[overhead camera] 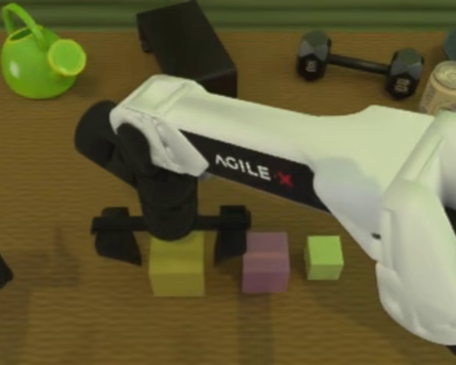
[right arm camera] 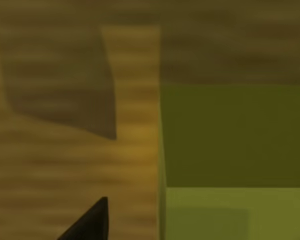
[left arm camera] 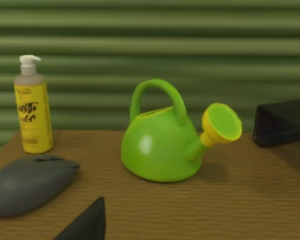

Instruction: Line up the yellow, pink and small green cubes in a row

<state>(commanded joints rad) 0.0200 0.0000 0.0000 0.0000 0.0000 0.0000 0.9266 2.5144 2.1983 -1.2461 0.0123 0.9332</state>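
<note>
Hovering over the yellow cube point(overhead camera: 177, 265) near the worktop's front edge, the right gripper point(overhead camera: 172, 233) is spreading its fingers wide, holding nothing, straddling it.

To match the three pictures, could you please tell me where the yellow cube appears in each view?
Top view: yellow cube at the left end of the row, between the open right end effector fingers.
Left wrist view: not in it.
Right wrist view: fills the lower right.
Shared landmark: the brown table.
</note>
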